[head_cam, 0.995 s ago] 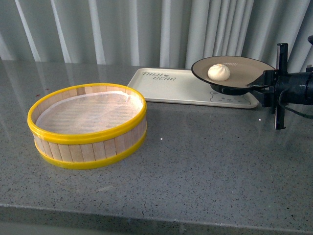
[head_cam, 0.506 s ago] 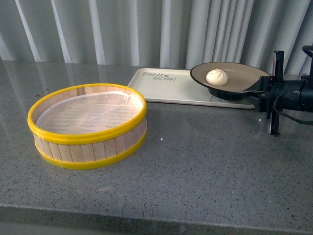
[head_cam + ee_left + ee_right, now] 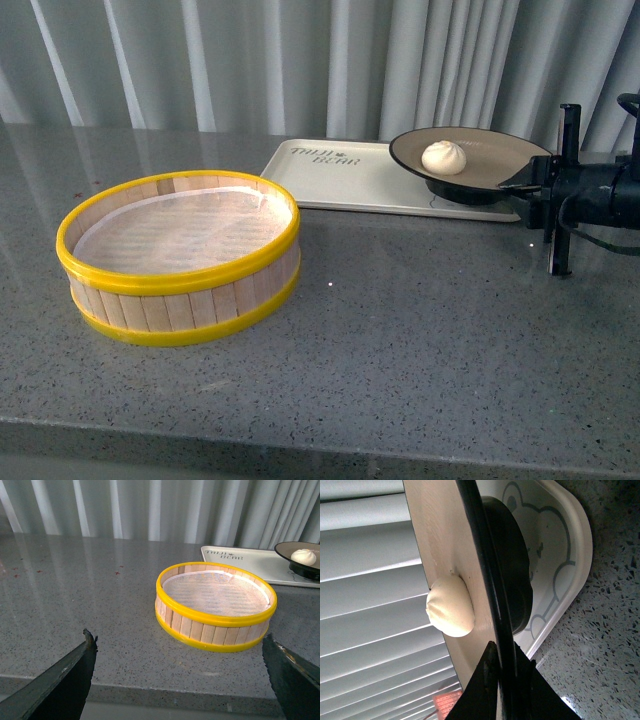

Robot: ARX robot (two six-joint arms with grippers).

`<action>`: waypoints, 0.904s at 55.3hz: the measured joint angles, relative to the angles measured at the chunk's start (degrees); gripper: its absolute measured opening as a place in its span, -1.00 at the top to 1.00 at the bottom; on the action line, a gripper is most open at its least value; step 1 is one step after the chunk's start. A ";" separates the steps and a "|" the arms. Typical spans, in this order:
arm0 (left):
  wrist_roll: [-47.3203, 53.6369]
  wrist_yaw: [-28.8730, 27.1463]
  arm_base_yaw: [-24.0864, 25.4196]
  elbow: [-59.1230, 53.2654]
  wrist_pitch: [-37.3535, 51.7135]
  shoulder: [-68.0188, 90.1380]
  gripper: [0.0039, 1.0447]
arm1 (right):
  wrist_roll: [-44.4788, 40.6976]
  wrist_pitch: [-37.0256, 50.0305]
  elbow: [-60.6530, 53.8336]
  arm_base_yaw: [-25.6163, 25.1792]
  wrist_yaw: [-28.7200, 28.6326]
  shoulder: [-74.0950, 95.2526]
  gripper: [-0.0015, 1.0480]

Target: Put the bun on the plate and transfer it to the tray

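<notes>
Kitchen-like test bench — speckled grey stone countertop [image 3: 420, 330], pleated curtain [image 3: 300, 60] behind.

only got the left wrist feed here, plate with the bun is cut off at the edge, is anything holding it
Observer: Yes, the right hand is clamped on the plate rim.
Operator: is the plate down on the tray
Observer: Its dark base sits on the tray, over the bear drawing.
Operator: bun ok
Observer: The bun sits inside the plate, left of centre in the front view.
</notes>
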 joint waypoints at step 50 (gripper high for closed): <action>0.00 0.00 0.00 0.00 0.00 0.00 -0.88 | 0.79 0.74 -1.92 -0.13 0.11 -4.02 -0.83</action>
